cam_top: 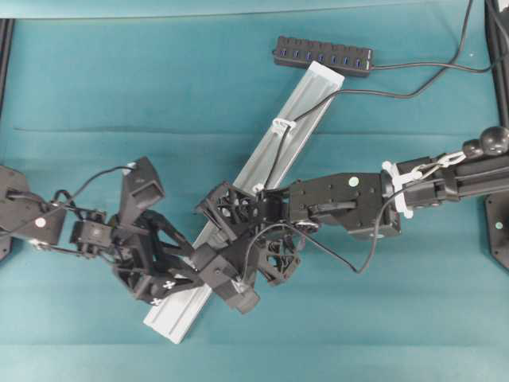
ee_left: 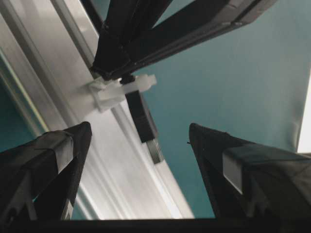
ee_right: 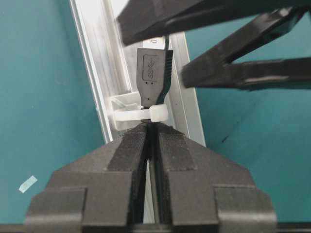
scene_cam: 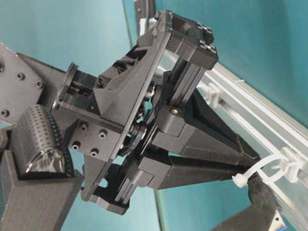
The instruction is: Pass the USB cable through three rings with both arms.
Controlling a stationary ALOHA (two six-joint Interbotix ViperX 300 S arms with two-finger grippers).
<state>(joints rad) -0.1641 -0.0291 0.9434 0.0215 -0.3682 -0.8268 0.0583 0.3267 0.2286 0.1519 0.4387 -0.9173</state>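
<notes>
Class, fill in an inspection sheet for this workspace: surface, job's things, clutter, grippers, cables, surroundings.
Surface: teal table cover.
Job's things: USB cable passes the upper ring; its plug pokes through the ring by the right gripper. All three rings seen.
Clutter: paper scrap.
Grippers: right gripper shut on the cable behind the plug; left gripper open, facing the plug.
Cables: hub with its lead.
Surroundings: nothing seen.
</notes>
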